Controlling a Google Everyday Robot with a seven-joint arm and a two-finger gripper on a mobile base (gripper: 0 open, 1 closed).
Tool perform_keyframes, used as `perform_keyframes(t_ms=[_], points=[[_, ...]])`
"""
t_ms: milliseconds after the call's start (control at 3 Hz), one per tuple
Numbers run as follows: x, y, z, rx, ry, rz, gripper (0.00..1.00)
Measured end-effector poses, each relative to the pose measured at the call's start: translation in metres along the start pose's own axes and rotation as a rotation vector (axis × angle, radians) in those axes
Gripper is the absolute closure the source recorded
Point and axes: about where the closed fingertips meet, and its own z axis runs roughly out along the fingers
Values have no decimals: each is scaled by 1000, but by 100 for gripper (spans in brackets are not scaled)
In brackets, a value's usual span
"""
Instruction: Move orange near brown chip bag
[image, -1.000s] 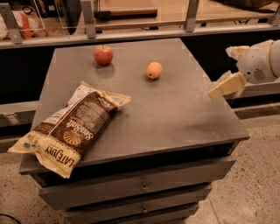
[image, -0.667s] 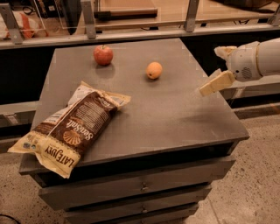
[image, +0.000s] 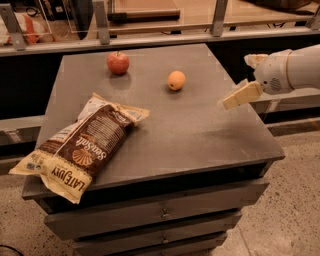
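The orange (image: 176, 80) lies on the grey table top (image: 200, 130), toward the back and right of centre. The brown chip bag (image: 82, 145) lies flat at the front left, with its cream end hanging over the front edge. My gripper (image: 236, 82) hangs above the table's right edge, to the right of the orange and a little nearer the front. Its cream fingers (image: 242, 94) are spread apart and hold nothing. The orange and the bag lie well apart.
A red apple (image: 118, 63) with a stem sits at the back left of the table. The table is a cabinet with drawers (image: 160, 215) below. A railing and a shelf (image: 150, 20) run behind it. The speckled floor lies to the right.
My gripper has moved left, from beyond the table's right side to above its right edge, closer to the orange. The orange, apple and bag have not moved.
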Motion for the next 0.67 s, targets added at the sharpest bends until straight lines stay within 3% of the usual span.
perform_keyframes(t_ms=[333,667], points=[[-1,-7,21,73,1,68,0],[-3,-15,46,86,-28,128,0]])
